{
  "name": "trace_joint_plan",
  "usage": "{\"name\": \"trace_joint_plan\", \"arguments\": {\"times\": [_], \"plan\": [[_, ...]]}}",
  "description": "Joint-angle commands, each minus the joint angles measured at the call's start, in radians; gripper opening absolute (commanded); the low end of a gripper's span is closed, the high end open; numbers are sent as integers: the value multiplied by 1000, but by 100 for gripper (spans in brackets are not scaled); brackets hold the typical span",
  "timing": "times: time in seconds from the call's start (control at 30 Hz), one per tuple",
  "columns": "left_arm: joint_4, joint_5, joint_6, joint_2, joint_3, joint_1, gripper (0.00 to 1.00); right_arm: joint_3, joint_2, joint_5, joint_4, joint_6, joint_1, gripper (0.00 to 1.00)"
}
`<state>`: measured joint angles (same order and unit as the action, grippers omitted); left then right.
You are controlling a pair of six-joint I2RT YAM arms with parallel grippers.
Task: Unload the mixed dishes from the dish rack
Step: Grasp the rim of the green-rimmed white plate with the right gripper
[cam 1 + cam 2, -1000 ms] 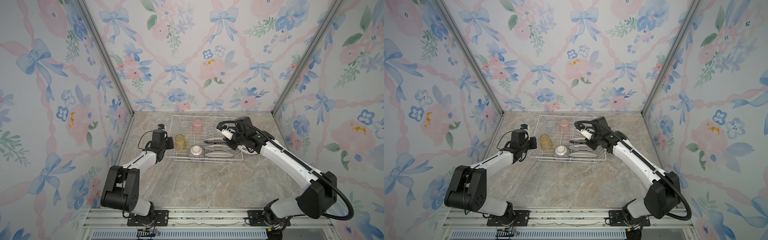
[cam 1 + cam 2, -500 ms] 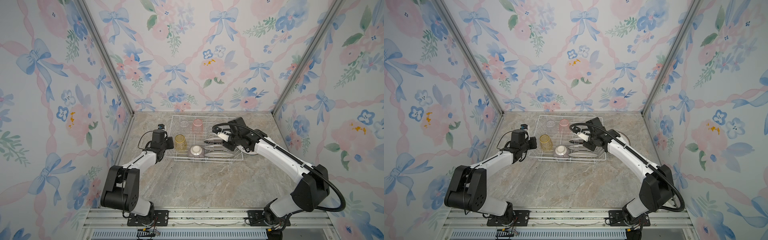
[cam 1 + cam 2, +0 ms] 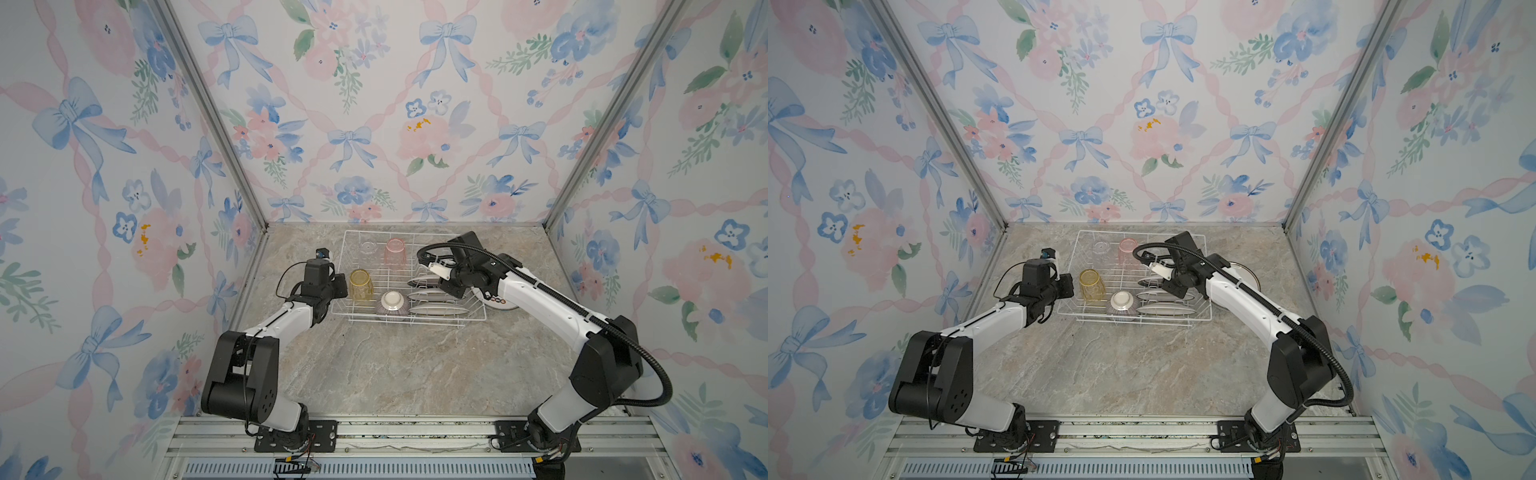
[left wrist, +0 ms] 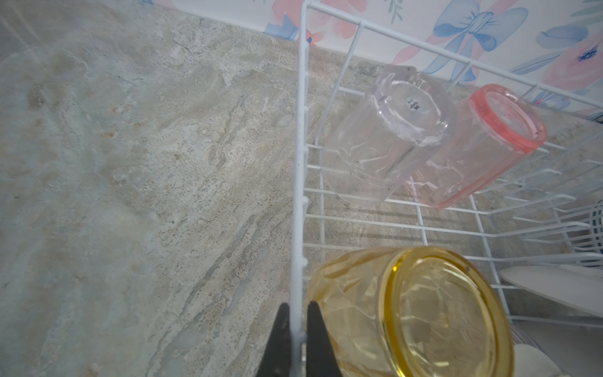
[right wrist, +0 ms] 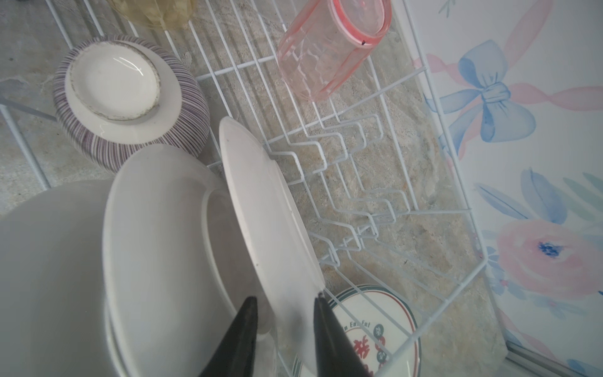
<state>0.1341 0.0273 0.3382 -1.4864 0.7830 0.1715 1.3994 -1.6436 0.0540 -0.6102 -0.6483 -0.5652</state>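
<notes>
The dish rack [image 4: 298, 196] is clamped at its rim wire, beside the yellow tumbler [image 4: 408, 310], by the closed left gripper [image 4: 298, 313]. Three plates [image 5: 156, 244] stand in the rack's slots. The right gripper [image 5: 284, 303], jaws narrowly apart, straddles the end plate [image 5: 261, 202] nearest the empty slots. A printed plate [image 5: 368, 313] lies just outside the rack. A clear tumbler [image 4: 381, 140], pink tumbler [image 4: 483, 147] and striped bowl [image 5: 130, 98] sit inverted inside.

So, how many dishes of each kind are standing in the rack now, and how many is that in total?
Plates: 3
Tumblers: 3
Striped bowl: 1
Total: 7
</notes>
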Motion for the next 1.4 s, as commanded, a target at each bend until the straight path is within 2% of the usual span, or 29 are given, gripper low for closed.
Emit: {"name": "trace_joint_plan", "arguments": {"times": [0.0,0.4,0.63,0.8,0.97,1.37], "plan": [[-51,0,10,-8,-10,3,0,41,-42,5,-11,-17,-12,33],[-52,2,8,-17,-3,3,0,65,-101,21,-15,-35,-12,25],[-51,2,9,-24,1,2,0,64,-113,55,4,-36,-13,13],[-54,4,9,-25,2,2,0,59,-117,74,13,-39,-15,8],[-56,4,9,-21,3,1,0,39,-117,142,48,-47,-28,0],[-60,3,9,-12,5,3,0,-47,-82,309,239,-66,-59,0]]}}
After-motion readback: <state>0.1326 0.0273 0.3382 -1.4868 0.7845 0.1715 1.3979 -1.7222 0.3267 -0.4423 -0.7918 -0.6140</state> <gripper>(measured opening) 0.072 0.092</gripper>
